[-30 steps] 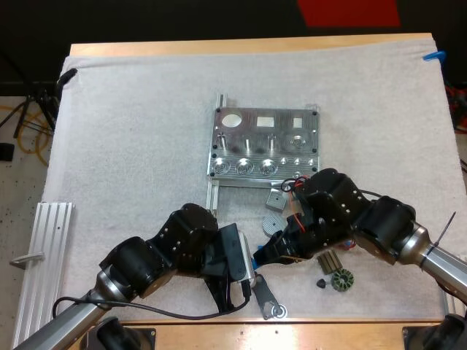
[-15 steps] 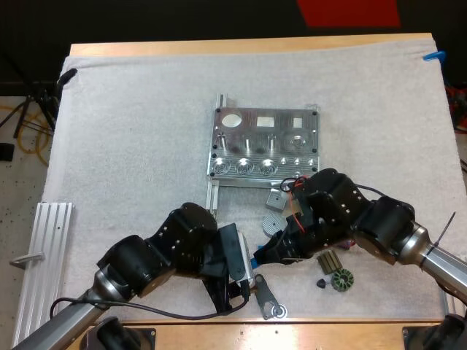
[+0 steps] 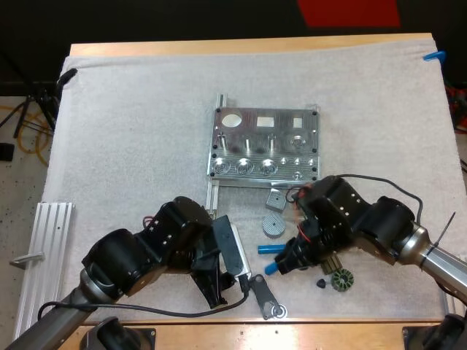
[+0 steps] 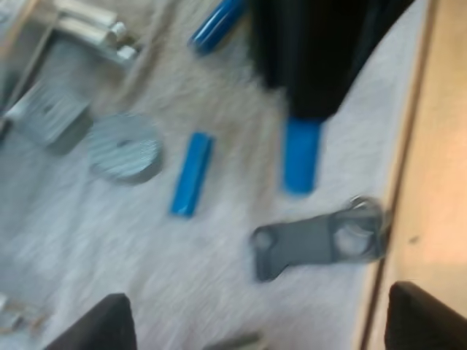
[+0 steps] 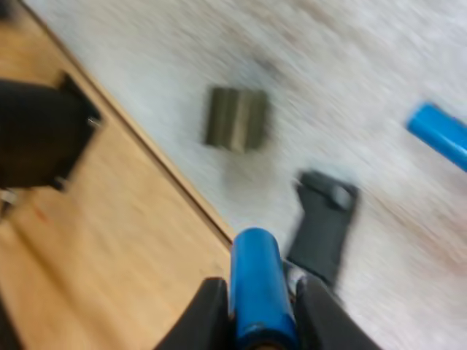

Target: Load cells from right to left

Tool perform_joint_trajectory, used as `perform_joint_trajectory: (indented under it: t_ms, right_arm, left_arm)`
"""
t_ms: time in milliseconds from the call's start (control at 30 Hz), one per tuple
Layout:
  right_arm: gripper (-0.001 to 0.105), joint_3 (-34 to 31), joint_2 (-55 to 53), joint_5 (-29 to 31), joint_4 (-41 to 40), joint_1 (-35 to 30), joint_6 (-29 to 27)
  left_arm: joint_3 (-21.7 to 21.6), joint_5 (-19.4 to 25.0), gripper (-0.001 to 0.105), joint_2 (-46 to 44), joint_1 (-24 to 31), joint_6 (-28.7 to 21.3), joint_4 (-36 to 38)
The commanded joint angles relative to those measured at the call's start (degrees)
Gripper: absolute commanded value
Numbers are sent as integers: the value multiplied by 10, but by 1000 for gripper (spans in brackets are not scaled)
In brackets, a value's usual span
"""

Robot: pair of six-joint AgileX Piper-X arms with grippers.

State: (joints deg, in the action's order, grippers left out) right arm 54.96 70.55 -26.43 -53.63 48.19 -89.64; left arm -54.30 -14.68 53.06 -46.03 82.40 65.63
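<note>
Pincer [image 5: 259, 324] on my right has carried blue cylinder [image 5: 255, 281] rightward.

Ribbed rail [image 3: 45, 254] (far left), flat grey bracket [image 3: 267, 298].

The mat [image 3: 131, 131] reads to me as white cloth, matt, with a rough, fuzzy nap. The desk [image 3: 248, 46] edge around it is pale wood, smooth. The fixture [image 3: 264, 149] is bare machined metal, satin grey on its flat face, with bright gleaming rims at the bored holes. The rail [image 3: 45, 255] beside the mat looks like pale metal too, finely grooved. The blue cylinder [image 5: 257, 292] pressed between my right jaws is smooth and glossy; the jaws are matt black. The disc [image 3: 274, 225] is dull grey metal with fine ridges; the flat plate [image 3: 266, 300] is dark grey and matt.
</note>
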Motion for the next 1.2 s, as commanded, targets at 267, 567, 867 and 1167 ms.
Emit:
perform_joint_trajectory:
  t_ms: [267, 567, 867, 1167]
  right_arm:
    - [5, 4, -40, 112, -71, 0, -55]
    - [5, 4, -72, 208, -75, 0, -69]
    - [5, 38, -73, 311, -70, 0, -108]
    - [5, 54, -72, 348, -53, 0, -168]
  left_arm:
    - [-9, 130, 69, -30, -3, 119, 35]
    - [-9, 208, 69, -53, -3, 263, 51]
    - [-9, 226, 69, -53, -3, 317, 41]
    - [-9, 226, 69, -53, -3, 304, 7]
